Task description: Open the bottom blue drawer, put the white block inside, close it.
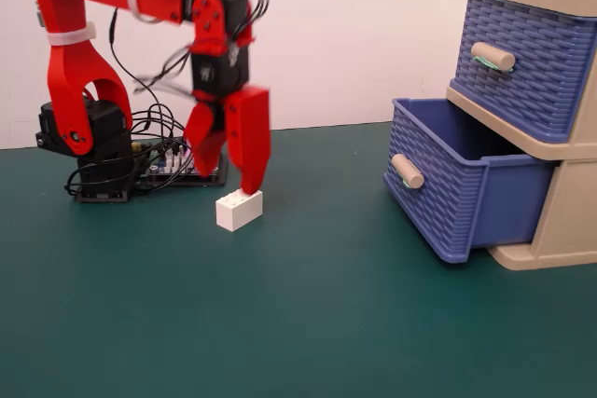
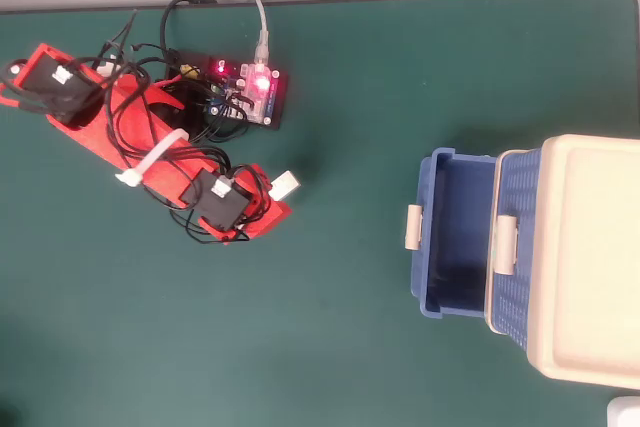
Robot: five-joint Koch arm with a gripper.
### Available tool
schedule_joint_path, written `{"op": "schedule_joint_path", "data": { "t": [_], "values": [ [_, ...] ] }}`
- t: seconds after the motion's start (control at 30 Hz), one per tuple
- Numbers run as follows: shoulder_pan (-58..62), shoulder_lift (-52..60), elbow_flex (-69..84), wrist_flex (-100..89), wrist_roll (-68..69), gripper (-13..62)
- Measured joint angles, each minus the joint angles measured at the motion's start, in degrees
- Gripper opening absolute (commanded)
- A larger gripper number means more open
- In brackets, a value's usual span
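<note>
The bottom blue drawer (image 1: 448,195) is pulled out of the beige frame (image 1: 569,221), and its inside looks empty in the overhead view (image 2: 455,237). Its beige handle (image 1: 407,171) faces the arm. The white block (image 1: 239,209) lies on the green table left of the drawer; in the overhead view (image 2: 286,185) it pokes out beside the wrist. My red gripper (image 1: 226,181) points down just above and behind the block, jaws spread apart and empty. The wider finger's tip (image 1: 250,185) is right at the block's top. In the overhead view the wrist mostly covers the gripper (image 2: 272,209).
The upper blue drawer (image 1: 522,62) is shut. The arm's base (image 1: 93,156) and a lit controller board with cables (image 2: 250,92) stand at the back left. Green table (image 1: 317,323) stretches between the block and the drawer. A white wall stands behind.
</note>
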Motion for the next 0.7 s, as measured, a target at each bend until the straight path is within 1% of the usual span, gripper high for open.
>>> {"op": "schedule_joint_path", "data": {
  "t": [0.1,0.2,0.4,0.47,0.53,0.57,0.6,0.7],
  "values": [
    [-0.5,0.0,3.5,-7.3,0.3,34.0],
    [-1.5,0.0,4.6,-10.7,0.4,34.0],
    [-4.4,-1.1,7.3,-11.3,1.0,33.8],
    [-5.3,-3.1,7.3,-11.3,1.7,33.0],
    [-6.1,-4.4,7.3,-11.5,2.2,29.0],
    [-6.4,-5.0,7.3,-11.5,2.5,25.8],
    [-7.2,-5.5,7.3,-11.4,2.9,21.0],
    [-7.6,-5.7,7.3,-11.0,3.2,-1.3]
  ]
}}
